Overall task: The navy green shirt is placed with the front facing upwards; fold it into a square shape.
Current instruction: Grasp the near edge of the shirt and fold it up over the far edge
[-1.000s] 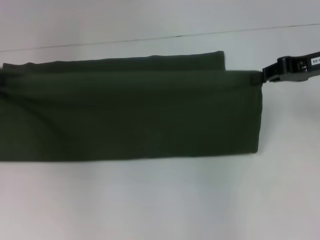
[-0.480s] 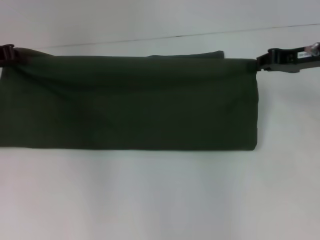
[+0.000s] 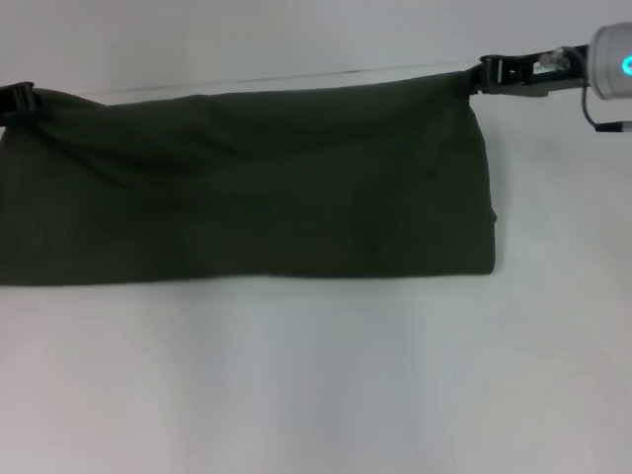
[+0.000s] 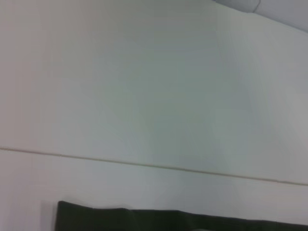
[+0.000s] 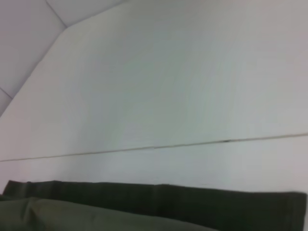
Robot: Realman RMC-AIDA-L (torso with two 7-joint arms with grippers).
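White and smooth, the worktop (image 3: 316, 385) fills most of the head view, with a thin seam line running across its far part. On it is the navy green shirt (image 3: 247, 188), folded into a long dark band. Its long way runs from the left side of the worktop toward the right side, and its left end goes past the edge of the picture. The near edge of the band lies flat on the worktop, and its right end stops well short of the right edge. The far edge is pulled up and sags a little in the middle between the two grippers. The right gripper (image 3: 478, 75) is at the far right corner of the band, with its fingers pinched together on the cloth. The left gripper (image 3: 18, 97) is at the far left corner of the band, clamped on the cloth there. Both wrist views show only the worktop, the seam line, a dark strip of the shirt and a bit of the floor past the worktop.
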